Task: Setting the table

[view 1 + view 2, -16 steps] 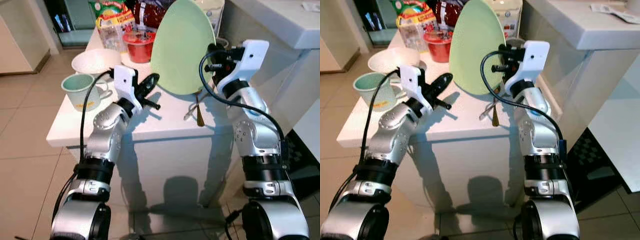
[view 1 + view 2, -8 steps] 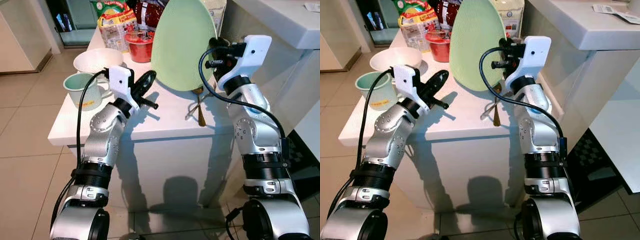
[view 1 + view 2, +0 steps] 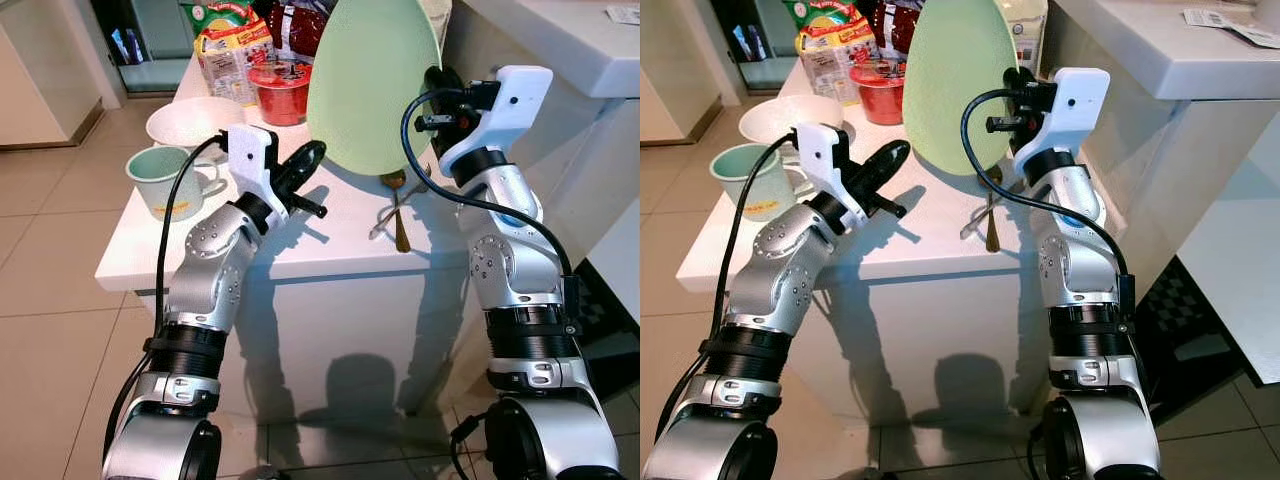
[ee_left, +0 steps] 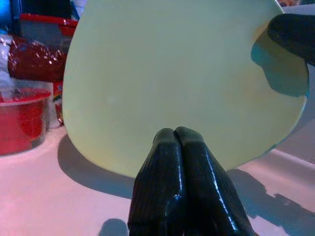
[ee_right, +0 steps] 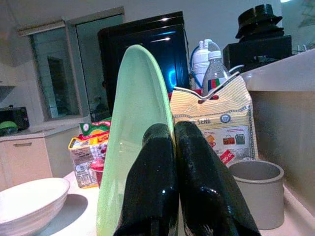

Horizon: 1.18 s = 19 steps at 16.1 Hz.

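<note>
Pale green plate, held on edge above the white table, face turned toward the robot and clear of the tabletop, judging by the shadow beneath it in the left wrist view. The right claw pinches the plate's rim, its two black fingers pressed together over the thin edge; a rim grip of this kind lets the plate be carried upright past the crowded items behind it. The left claw hovers just in front of the plate's lower face, fingers closed against each other and holding nothing, apparently placed to steady or receive the plate. A spoon and other cutlery lie on the table below the plate, near the right arm. To the left stand a mint mug and a white bowl; behind are a red cup and snack packets. The open area nearest the robot seems the likely setting spot.
</note>
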Available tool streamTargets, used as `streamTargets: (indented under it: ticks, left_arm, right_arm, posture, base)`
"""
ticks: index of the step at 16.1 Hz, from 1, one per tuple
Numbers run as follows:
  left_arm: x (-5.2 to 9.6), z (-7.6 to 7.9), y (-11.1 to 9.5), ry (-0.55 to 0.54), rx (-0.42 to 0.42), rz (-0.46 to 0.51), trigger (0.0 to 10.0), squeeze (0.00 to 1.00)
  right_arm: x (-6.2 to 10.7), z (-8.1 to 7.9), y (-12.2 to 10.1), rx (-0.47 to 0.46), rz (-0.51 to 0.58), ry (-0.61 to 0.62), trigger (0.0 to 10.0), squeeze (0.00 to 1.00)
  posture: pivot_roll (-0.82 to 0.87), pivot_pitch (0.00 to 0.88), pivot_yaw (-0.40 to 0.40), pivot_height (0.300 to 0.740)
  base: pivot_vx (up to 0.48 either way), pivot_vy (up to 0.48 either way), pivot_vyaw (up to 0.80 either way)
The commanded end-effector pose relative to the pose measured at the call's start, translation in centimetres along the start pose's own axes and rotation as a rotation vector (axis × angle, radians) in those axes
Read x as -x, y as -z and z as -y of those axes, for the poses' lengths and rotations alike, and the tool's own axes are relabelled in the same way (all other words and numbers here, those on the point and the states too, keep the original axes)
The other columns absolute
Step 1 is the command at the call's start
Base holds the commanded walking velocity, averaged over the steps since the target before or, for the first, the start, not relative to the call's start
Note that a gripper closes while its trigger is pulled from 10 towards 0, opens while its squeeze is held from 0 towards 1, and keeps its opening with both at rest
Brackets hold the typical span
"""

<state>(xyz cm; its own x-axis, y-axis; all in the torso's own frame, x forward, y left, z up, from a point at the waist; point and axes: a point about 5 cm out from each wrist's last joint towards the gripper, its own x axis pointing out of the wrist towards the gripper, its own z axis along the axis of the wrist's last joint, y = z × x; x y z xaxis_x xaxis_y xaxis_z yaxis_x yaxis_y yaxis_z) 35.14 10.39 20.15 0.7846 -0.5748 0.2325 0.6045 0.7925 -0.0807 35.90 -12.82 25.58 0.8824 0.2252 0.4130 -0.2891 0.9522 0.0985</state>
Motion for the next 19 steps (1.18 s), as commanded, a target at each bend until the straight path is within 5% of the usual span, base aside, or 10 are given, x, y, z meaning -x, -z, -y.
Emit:
streamTargets:
  ticks: [1, 19]
  left_arm:
    - [0.21, 0.04, -0.25, 0.003, 0.002, 0.003, 10.0, 0.0]
    - [0.37, 0.14, 0.31, -0.029, 0.0, -0.004, 10.0, 0.0]
  right_arm:
    - [-0.71, -0.72, -2.4, 0.018, 0.11, -0.025, 10.0, 0.0]
    - [-0.93, -0.89, -1.73, 0.026, 0.078, -0.049, 10.0, 0.0]
  posture:
    - [0.06, 0.0, 0.05, 0.74]
    - [0.06, 0.0, 0.021, 0.74]
  base:
    - [0.0, 0.0, 0.0]
    - [0.0, 0.0, 0.0]
